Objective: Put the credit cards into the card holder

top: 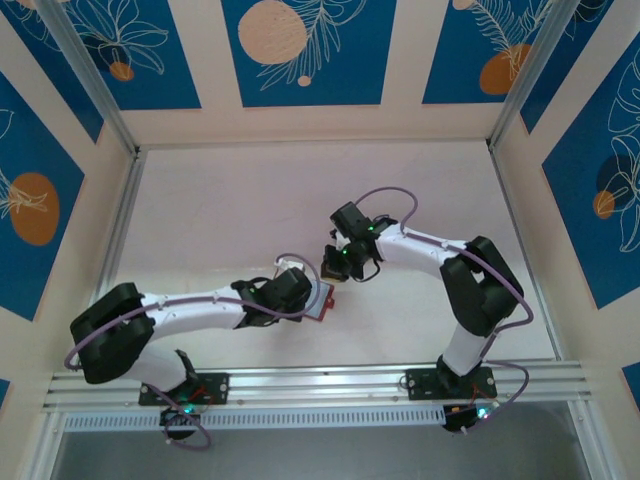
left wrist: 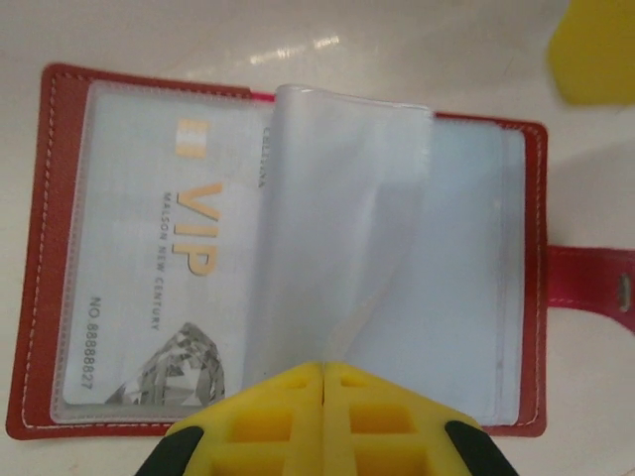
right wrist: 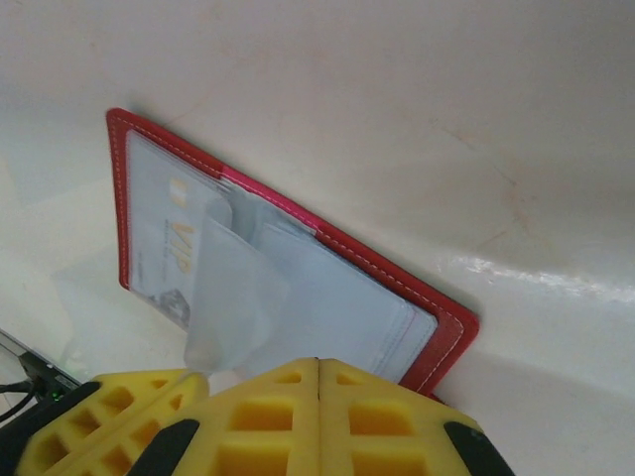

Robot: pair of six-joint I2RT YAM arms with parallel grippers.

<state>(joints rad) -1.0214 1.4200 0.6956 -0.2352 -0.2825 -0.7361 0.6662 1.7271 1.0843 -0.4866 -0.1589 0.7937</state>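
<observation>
we start with the pale table [top: 250, 200], walled by blue panels [top: 300, 50] with leaf patterns. over it the left arm [top: 190, 310] reaches in from the near left and the right arm [top: 440, 255] bends in from the near right. their wrists meet near the middle, toward the near edge.

between those wrists lies the card holder [top: 322, 302], a red wallet spread open on the table with its inside up. from the left wrist we see the card holder [left wrist: 58, 248] as a red stitched border round pale clear pockets. from the right wrist the card holder [right wrist: 451, 342] lies slantwise just beyond the fingers.

one clear sleeve [left wrist: 337, 218] stands up curled from the middle fold and narrows down to the left fingertips. in the right wrist view this clear sleeve [right wrist: 233, 297] lifts toward the left gripper's yellow fingers [right wrist: 119, 416].

a card [left wrist: 149, 268], pale with gold "vip" lettering and a diamond picture, sits inside the pocket on the side away from the strap. the card [right wrist: 164, 243] shows through the plastic from the right wrist too.

the left gripper [left wrist: 323, 369] has its fingers pressed together at the holder's near edge. the sleeve's lower edge runs into their seam, so we read it as pinching that sleeve. the right gripper [right wrist: 317, 362] has its fingers pressed flat together over the holder's near edge; whether they touch it we cannot tell.

the red strap [left wrist: 590, 283] sticks out of the holder's side, with a silver snap [left wrist: 625, 293] on it.
</observation>
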